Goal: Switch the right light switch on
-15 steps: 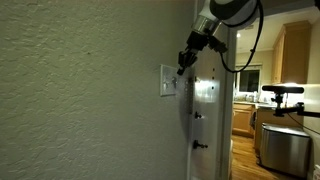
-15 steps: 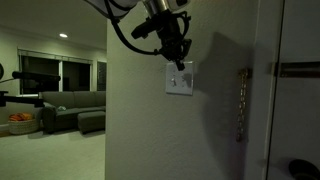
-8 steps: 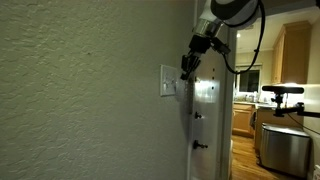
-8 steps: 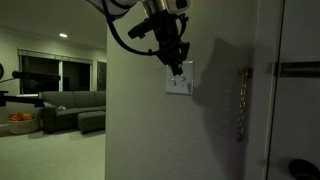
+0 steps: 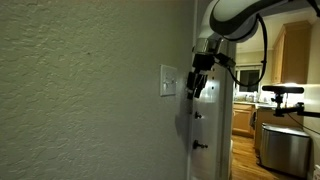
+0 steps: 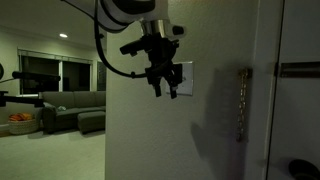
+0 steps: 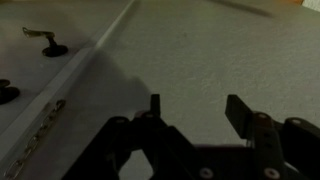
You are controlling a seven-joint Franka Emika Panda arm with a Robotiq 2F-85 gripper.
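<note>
The white wall plate (image 5: 168, 81) sits on the textured wall, seen steeply side-on. In an exterior view only the plate's right edge (image 6: 187, 80) shows past the black gripper (image 6: 165, 86). I cannot pick out the right light switch on the plate in any view. The gripper (image 5: 196, 83) hangs a little off the wall in front of the plate, at its height. In the wrist view the gripper (image 7: 197, 108) is open, its fingers (image 7: 240, 112) wide apart over bare wall with nothing between them. The plate is out of the wrist view.
A white door (image 5: 210, 130) stands right beside the plate, with a chain lock (image 6: 241, 100) and a dark handle (image 6: 300, 170). The door hardware (image 7: 45, 45) shows in the wrist view. A lit kitchen (image 5: 290, 60) and a sofa (image 6: 70, 105) lie beyond the wall's corner.
The gripper has come off the plate, moved down and away from the wall, and its jaws have opened from shut to wide apart.
</note>
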